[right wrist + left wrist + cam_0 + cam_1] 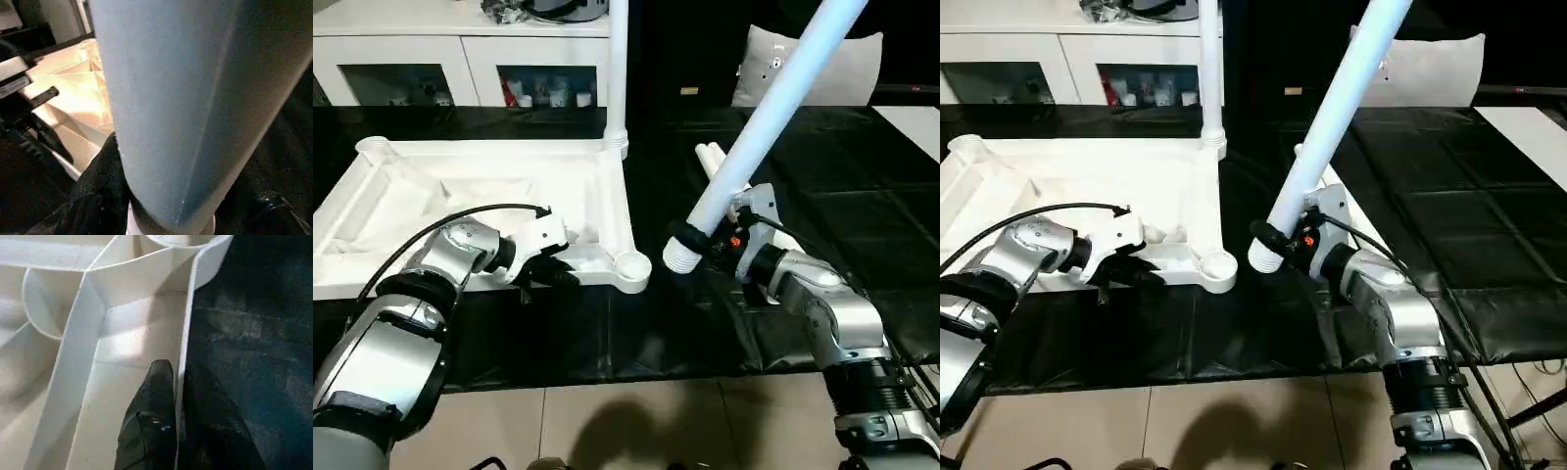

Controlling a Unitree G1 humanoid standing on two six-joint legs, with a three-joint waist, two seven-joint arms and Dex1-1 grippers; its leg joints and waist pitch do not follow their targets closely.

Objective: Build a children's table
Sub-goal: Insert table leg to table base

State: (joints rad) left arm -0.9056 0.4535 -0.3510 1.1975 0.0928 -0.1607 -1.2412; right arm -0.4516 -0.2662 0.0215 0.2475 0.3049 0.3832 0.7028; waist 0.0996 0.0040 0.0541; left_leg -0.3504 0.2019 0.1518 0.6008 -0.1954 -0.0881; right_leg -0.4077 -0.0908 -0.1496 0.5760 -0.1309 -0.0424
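Pinching the near rim of the top (pixel 460 211), the left gripper (pixel 178 391) has one black finger (pixel 154 396) inside the rim wall and the other outside it, the thin white wall clamped between them. That grip sits on the edge of the top nearest the robot, just beside the near right corner socket (pixel 631 266), which stands empty. Ribs run across the upturned underside beyond the fingers, and the whole top lies upside down on the black table (pixel 607 333), towards the robot's left. Over on the right, the right gripper (pixel 713 240) holds a leg (pixel 759 122) near its lower, ridged end, fingers partly apart around the tube. This leg is tilted, its upper part leaning away to the right and its lower end hanging just right of the empty near socket, apart from it. Another leg (pixel 617 69) stands upright in the far right socket of the top. Two more legs (pixel 710 157) lie on the table behind the tilted one. White cabinets (pixel 460 59) stand beyond the table.
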